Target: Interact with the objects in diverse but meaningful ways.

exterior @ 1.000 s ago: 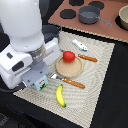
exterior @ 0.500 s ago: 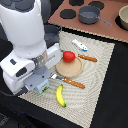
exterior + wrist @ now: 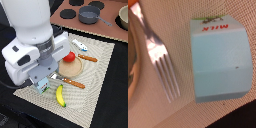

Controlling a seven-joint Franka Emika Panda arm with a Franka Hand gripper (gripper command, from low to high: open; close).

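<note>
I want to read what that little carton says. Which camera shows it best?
The wrist view: the pale blue milk carton fills the picture, lying on the placemat beside the fork, its red "MILK" lettering readable. The exterior view shows much of it under the gripper.

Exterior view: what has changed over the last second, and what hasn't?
The arm has shifted slightly along the placemat edge, its gripper still low over the milk carton; no grasp is visible. The tomato, banana, fork, knife and small bottle stayed put.
</note>
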